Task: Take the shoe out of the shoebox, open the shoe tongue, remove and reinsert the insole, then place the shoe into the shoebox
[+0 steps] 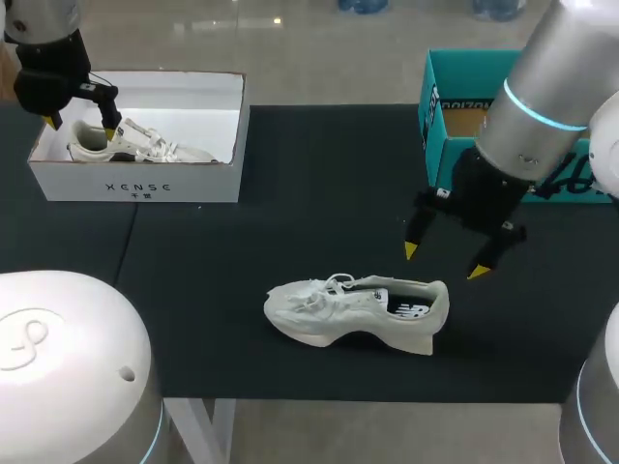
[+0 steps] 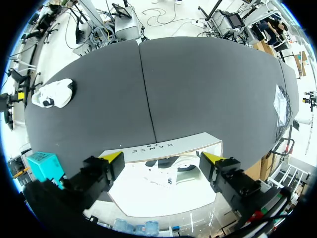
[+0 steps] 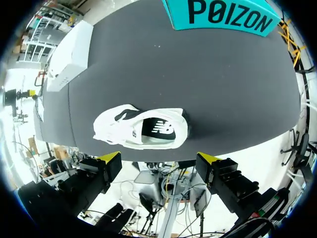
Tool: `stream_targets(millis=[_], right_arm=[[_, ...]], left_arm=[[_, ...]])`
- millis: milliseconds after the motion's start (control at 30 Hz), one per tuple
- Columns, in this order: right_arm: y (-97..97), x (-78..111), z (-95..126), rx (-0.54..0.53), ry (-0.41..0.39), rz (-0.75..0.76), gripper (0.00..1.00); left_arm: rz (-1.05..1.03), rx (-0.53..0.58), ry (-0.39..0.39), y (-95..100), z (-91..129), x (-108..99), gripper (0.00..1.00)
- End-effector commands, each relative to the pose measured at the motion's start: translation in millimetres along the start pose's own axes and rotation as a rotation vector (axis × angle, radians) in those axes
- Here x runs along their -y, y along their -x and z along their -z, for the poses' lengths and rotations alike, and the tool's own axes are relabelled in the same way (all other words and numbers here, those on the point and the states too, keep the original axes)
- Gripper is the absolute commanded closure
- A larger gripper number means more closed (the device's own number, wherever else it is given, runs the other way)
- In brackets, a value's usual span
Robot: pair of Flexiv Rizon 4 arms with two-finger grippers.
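Observation:
A white shoe (image 1: 358,311) stands upright on the black table mat, toe to the left, with its black-printed insole (image 1: 406,307) showing in the opening. My right gripper (image 1: 444,262) hangs open just behind and above the heel; in the right wrist view the shoe (image 3: 141,128) lies ahead of the open right gripper (image 3: 159,158). A second white shoe (image 1: 135,143) rests inside the white shoebox (image 1: 140,179) at the back left. My left gripper (image 1: 81,127) hovers open over that box, with the boxed shoe (image 2: 171,166) between its spread fingertips and untouched.
A teal box (image 1: 440,116) stands at the back right, behind my right arm. It also shows in the right wrist view beyond the shoe, as the teal box (image 3: 223,15). A seam runs down the black mat (image 1: 290,193) near the white box.

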State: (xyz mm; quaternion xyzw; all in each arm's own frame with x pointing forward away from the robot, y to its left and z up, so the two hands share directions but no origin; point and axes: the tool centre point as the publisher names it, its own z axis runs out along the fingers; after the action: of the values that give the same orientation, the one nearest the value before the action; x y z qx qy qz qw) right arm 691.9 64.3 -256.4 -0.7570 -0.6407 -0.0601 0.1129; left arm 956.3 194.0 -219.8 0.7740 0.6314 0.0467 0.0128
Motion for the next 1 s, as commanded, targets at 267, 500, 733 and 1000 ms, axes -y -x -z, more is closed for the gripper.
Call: stream_targets(millis=[267,500,733,1000], right_arm=[[26.3,31.5,9.4,0.012,0.224,0.555,0.00],[50.8,44.8,5.1,-0.124,0.030,0.728,0.00],[50.8,44.8,5.1,-0.124,0.030,0.728,0.00],[50.8,44.8,5.1,-0.124,0.030,0.728,0.00]], left_arm=[[-0.001,-0.001,0.002,-0.2,0.0,0.7,0.00],[-0.001,-0.001,0.002,-0.2,0.0,0.7,0.00],[-0.001,-0.001,0.002,-0.2,0.0,0.7,0.00],[-0.001,-0.001,0.002,-0.2,0.0,0.7,0.00]])
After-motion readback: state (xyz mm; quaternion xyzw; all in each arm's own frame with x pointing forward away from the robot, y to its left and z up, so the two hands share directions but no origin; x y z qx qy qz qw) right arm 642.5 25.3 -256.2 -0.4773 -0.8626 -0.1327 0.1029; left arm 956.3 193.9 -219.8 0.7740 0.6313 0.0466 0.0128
